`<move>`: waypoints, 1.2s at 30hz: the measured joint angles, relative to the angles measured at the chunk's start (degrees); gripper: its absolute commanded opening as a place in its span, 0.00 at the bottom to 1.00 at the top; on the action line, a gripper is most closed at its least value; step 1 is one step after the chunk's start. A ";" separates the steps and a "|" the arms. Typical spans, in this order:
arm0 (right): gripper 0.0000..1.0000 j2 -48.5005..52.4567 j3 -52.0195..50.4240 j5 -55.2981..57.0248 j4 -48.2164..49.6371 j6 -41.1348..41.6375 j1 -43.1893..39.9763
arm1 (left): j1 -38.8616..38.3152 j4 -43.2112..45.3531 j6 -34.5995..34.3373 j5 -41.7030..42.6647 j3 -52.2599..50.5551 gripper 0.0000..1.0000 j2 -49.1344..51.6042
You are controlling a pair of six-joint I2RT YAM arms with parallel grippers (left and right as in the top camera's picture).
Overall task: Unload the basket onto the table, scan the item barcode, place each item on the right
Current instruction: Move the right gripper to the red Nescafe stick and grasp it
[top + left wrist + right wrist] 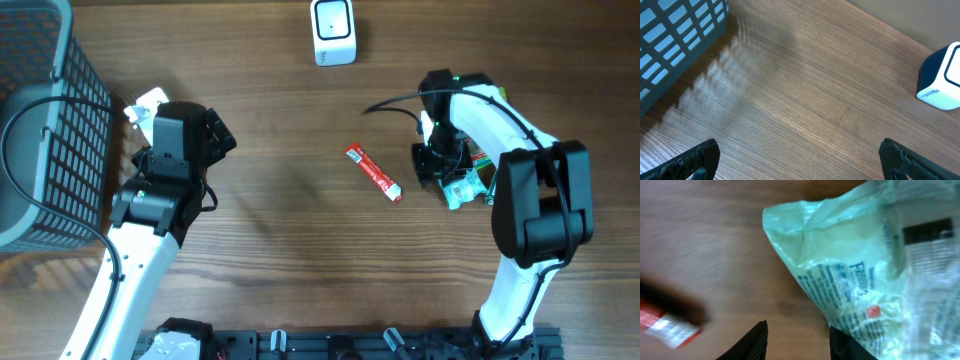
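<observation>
Mesh basket (85, 130) sits at nine o'clock, contents unclear. Left gripper (800, 162) fingers are spread wide. Right gripper (797, 340) fingers are slightly apart, empty, at the edge of the green packet (865, 270) at three o'clock. Scanner (333, 30) sits at twelve.

The table (280, 200) has brown wood grain, the basket (50, 130) a grey grid; the scanner (333, 32) is white, the sachet (373, 172) red-white, the bag (865, 270) pale green with blue letters.

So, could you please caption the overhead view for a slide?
Overhead: right gripper at a pale green packet, red sachet alongside, white scanner at top, left gripper by the basket.
</observation>
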 measured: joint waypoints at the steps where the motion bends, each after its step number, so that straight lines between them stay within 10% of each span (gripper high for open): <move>1: 0.41 0.00 -0.24 1.36 0.68 0.17 0.00 | 0.00 -0.02 0.00 0.00 0.00 1.00 0.00; 10: 0.43 0.00 -0.24 10.82 2.38 3.65 0.00 | 0.00 0.00 0.00 0.00 0.00 1.00 0.00; 17: 0.48 -2.03 4.83 -4.68 -2.99 -3.10 3.13 | 0.00 -0.02 0.00 0.00 0.00 1.00 0.00; 36: 0.28 -3.69 -5.09 -8.61 8.50 -5.09 8.70 | 0.00 0.00 0.00 0.00 0.00 1.00 0.00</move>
